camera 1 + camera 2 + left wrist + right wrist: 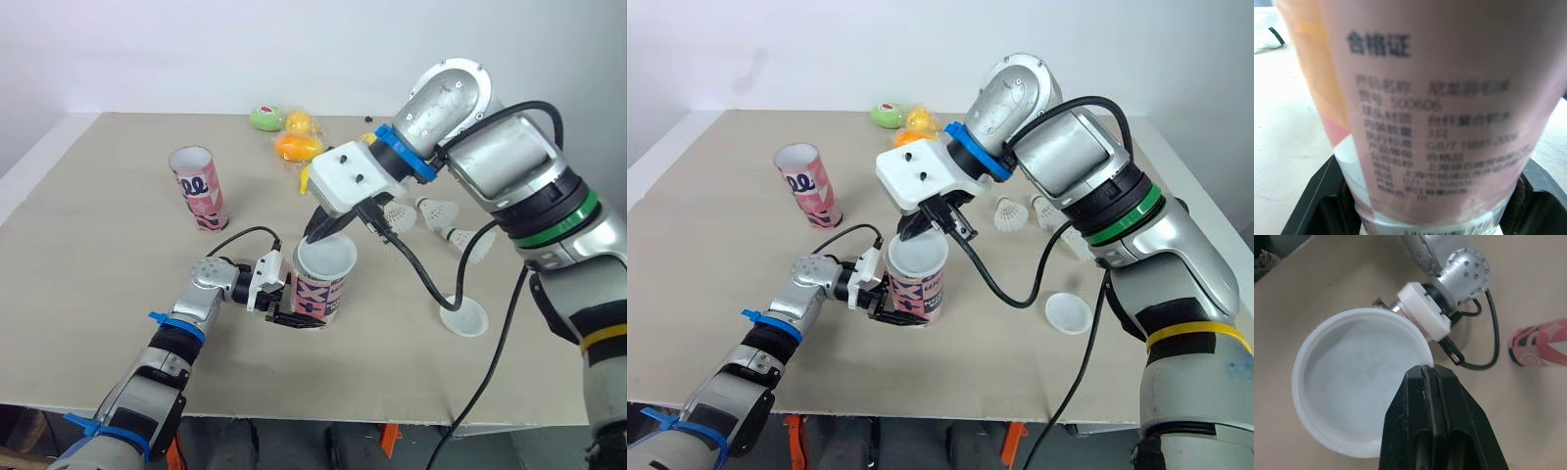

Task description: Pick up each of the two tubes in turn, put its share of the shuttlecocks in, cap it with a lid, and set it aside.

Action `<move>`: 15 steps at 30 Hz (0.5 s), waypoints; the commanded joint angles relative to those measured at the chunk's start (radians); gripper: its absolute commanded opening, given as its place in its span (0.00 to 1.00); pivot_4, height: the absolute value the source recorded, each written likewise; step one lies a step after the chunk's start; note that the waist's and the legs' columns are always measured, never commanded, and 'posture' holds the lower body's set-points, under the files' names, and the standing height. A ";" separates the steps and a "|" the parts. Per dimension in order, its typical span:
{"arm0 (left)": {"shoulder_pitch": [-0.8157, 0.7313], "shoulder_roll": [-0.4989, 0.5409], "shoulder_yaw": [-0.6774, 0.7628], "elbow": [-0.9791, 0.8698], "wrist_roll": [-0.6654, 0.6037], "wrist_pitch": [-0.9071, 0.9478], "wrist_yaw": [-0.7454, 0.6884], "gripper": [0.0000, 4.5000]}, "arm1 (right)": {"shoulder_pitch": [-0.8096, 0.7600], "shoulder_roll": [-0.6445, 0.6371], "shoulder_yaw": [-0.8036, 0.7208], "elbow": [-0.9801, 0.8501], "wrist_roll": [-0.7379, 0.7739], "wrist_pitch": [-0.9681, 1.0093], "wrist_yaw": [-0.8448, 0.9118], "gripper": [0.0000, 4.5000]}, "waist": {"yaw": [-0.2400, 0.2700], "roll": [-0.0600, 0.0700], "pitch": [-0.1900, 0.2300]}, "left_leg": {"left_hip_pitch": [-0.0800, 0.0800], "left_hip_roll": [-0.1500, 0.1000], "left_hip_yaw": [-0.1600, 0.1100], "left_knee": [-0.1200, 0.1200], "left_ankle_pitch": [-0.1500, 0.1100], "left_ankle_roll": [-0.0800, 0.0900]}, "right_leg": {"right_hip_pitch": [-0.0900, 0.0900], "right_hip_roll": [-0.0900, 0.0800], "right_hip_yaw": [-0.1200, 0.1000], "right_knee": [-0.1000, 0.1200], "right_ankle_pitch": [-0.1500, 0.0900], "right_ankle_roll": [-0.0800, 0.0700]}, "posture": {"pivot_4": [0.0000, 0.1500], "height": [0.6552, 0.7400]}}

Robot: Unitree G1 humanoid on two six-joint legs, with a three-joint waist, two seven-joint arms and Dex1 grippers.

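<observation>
**Capping the first tube**

Left eye view: The left gripper (299, 313) is clasping a pink printed tube (323, 297) low on its body. The tube is standing upright near the middle of the table (88, 255), toward the near edge. The right gripper (321, 233) is reaching in from the right and pinching the far rim of a white lid (328, 260) that is sitting over the tube's mouth. A second tube (200, 188) is standing open at the far left. Loose shuttlecocks (443, 211) are lying to the right, with a spare lid (464, 319) nearer.

Right eye view: The lid is looking roughly level on the mouth, hiding the contents.

Left wrist view: Black fingers (1312, 200) are hugging both sides of the tube's base, and its printed label is facing the camera.

Right wrist view: The right arm's fingers (1415, 431) are pressing together on the lid's rim, hollow side up.

The capping step seems to be in hand. The next move is likely calling for an even press until the lid seats, then a release.
</observation>
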 commanded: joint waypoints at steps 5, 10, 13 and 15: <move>0.027 0.026 -0.009 0.041 0.043 0.024 0.010 0.65 | -0.026 0.043 -0.057 0.041 -0.037 -0.009 0.041 0.01 | 0.000 0.000 0.000 | 0.001 0.000 0.000 0.000 0.000 0.000 | 0.000 0.000 0.000 0.000 0.000 0.000 | 1.00 1.00; 0.030 0.025 -0.009 0.038 0.044 0.023 0.012 0.65 | -0.049 0.044 -0.068 0.076 -0.054 -0.036 0.041 0.01 | 0.000 0.000 0.000 | 0.001 0.000 0.000 0.000 0.000 0.000 | 0.000 0.000 0.000 0.000 0.000 0.000 | 1.00 1.00; 0.033 0.025 -0.009 0.036 0.045 0.024 0.011 0.65 | -0.058 0.044 -0.073 0.085 -0.058 -0.043 0.041 0.01 | -0.001 0.000 0.000 | 0.001 0.000 0.000 0.000 0.000 0.000 | 0.000 0.000 0.000 0.000 0.000 -0.001 | 1.00 1.00; 0.033 0.026 -0.009 0.034 0.045 0.025 0.009 0.65 | -0.065 0.045 -0.078 0.091 -0.058 -0.044 0.041 0.01 | -0.001 0.000 0.000 | 0.001 0.000 0.000 0.000 0.000 0.000 | 0.000 0.000 0.000 0.000 0.000 -0.001 | 1.00 1.00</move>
